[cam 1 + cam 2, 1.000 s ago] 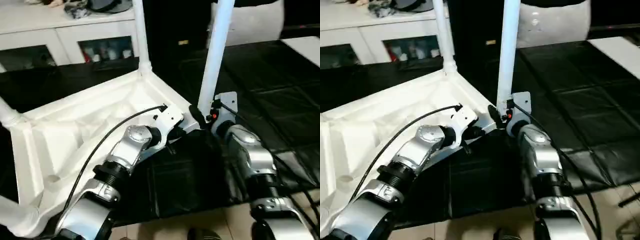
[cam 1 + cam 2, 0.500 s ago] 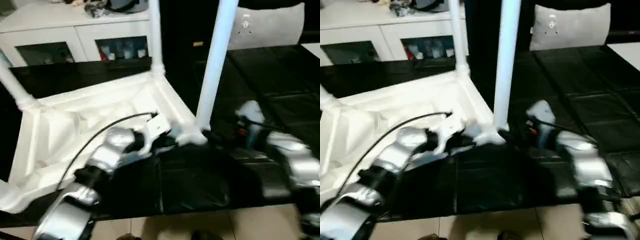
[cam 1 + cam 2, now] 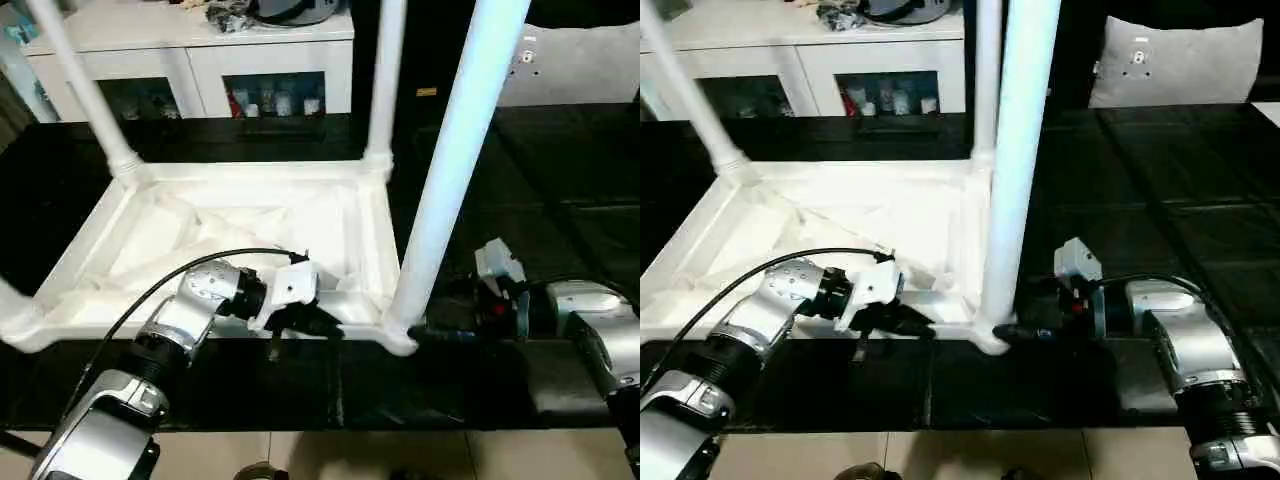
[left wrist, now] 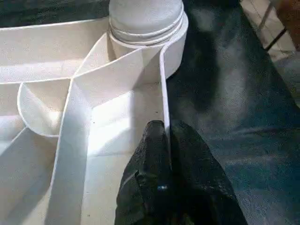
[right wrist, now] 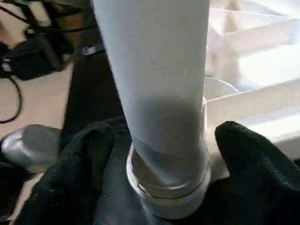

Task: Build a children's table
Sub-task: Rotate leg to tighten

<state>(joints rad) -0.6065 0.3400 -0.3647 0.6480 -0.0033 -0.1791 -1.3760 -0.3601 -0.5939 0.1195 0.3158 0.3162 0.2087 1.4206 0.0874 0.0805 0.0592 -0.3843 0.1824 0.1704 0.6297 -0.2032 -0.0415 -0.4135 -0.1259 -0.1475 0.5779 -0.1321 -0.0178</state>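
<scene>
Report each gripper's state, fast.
Left gripper: shut on the tabletop, pinching its rim wall.
Right gripper: open, fingers either side of the leg base.

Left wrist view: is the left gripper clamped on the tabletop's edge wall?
Yes, the left gripper pinches the thin rim of the children's table, one finger each side.

1. The left silver metal forearm (image 3: 190, 315) is a rounded cylinder that steps down through a black ribbed collar to a wider silver segment nearer the body.
2. A thin black cable (image 3: 170, 280) arcs over that forearm to a white angular wrist bracket (image 3: 285, 292).
3. The left gripper (image 4: 167, 140) has two matte black fingers with a textured surface.
4. The right silver metal forearm (image 3: 1175, 340) is bulbous and glossy, carrying a white bracket (image 3: 1077, 262) with a small red mark.
5. The right gripper (image 5: 164, 154) has broad black fingers (image 5: 253, 168).
</scene>
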